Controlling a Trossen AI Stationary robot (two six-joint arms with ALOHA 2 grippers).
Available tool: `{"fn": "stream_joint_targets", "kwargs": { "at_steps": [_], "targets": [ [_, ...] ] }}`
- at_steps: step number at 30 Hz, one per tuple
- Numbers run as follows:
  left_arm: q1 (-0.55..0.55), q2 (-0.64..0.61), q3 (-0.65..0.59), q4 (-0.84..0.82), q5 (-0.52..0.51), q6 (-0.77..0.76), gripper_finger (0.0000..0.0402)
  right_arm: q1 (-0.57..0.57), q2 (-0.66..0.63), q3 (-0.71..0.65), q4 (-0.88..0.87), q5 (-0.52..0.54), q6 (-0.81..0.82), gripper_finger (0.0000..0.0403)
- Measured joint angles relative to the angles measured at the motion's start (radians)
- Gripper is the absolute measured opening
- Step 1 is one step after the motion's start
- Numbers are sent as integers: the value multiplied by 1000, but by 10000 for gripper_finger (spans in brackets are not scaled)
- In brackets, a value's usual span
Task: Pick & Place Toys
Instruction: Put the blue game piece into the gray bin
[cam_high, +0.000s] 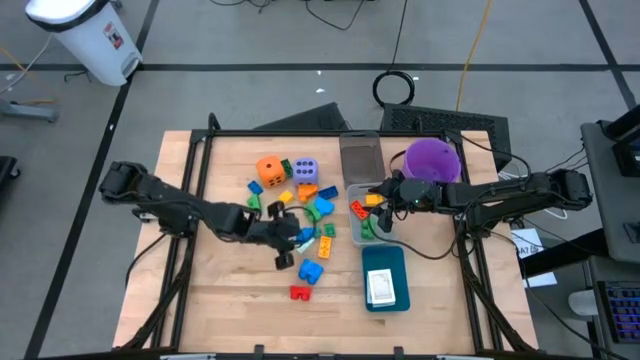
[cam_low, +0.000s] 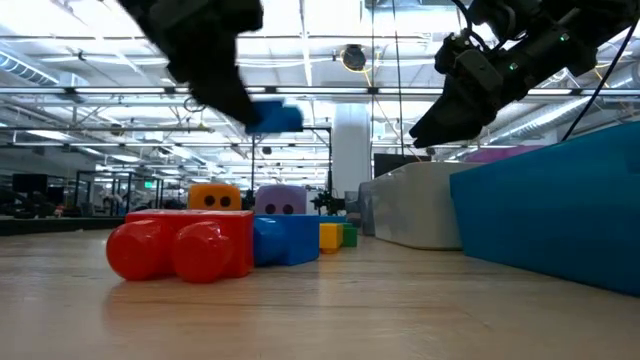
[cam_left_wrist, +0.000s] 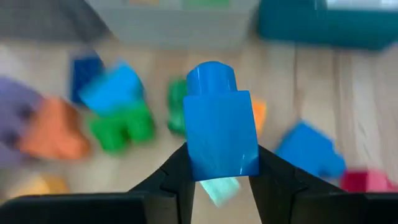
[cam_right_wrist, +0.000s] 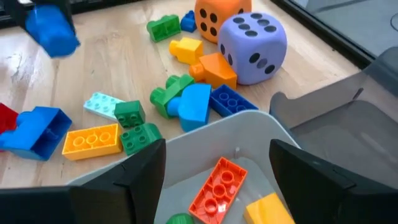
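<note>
As the high view shows, the left end effector (cam_high: 287, 238) sits over the scattered toys (cam_high: 300, 190) at mid-bench (cam_high: 220, 300), while the right end effector (cam_high: 383, 203) hangs over the grey bin (cam_high: 352, 237), beside the purple bucket (cam_high: 432, 158).

In the low view, we see the blue block (cam_low: 272, 117) lifted clear of the bench, well above the red block (cam_low: 180, 247).

In the left wrist view, the left end effector (cam_left_wrist: 222, 177) is clamped on the blue block (cam_left_wrist: 221, 134), its fingers (cam_left_wrist: 180, 180) pressing the two flat side walls below the stud.

In the right wrist view, the right end effector (cam_right_wrist: 217, 168) stands apart and empty above the bin, which already holds an orange brick (cam_right_wrist: 219, 185).

We judge the block light, rigid and smooth; grip the flat sides squarely, since glossy plastic may pivot.
</note>
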Motion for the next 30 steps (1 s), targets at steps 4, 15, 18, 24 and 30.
{"fn": "stream_joint_targets", "kwargs": {
  "at_steps": [4, 15, 18, 24, 30],
  "targets": [
    [38, -1, 24, 119, -37, 141, 133, 0, 0, 0, 0, 1, -3, 258],
    [168, 15, 20, 300, -26, 246, 127, 0, 0, 0, 1, 1, -134, 257],
    [174, 34, 10, 325, 4, 250, 128, 0, 0, 0, 3, -1, -128, 256],
    [161, 44, 10, 395, 57, 272, 130, 3, 2, 0, 110, -2, -126, 254],
    [148, 45, 10, 397, 57, 274, 130, 44, 66, 0, 288, -3, -133, 254]
  ]
}}
